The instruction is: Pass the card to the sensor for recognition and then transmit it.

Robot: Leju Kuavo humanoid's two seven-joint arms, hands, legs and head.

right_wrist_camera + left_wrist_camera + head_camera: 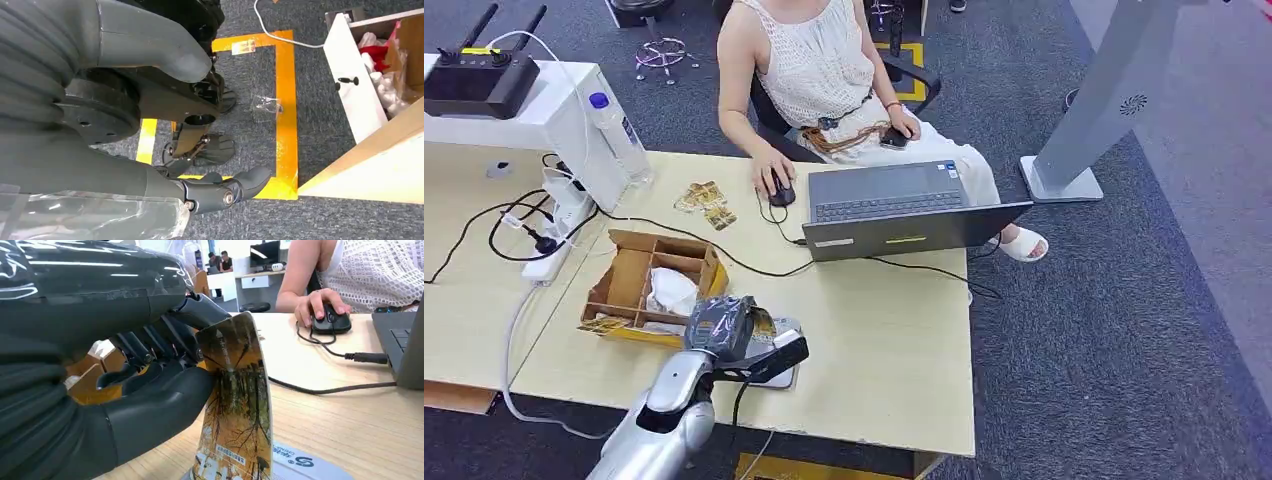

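My left hand (721, 328) is near the desk's front edge, beside a cardboard box. It pinches a card (235, 400) printed with autumn trees between thumb (165, 405) and fingers (175, 337). The card stands almost upright, its lower edge down at the white sensor pad (305, 465). From the head view the card (764, 323) peeks out past the hand, over the sensor pad (786, 381). My right hand (200, 125) hangs beside the desk over the floor with its fingers apart and nothing in them.
A compartmented cardboard box (649, 285) lies just left of my left hand. A person sits across the desk with a hand on a mouse (781, 195), next to an open laptop (894, 210). Loose cards (704, 203), a cable (724, 255) and a bottle (619, 135) lie farther back.
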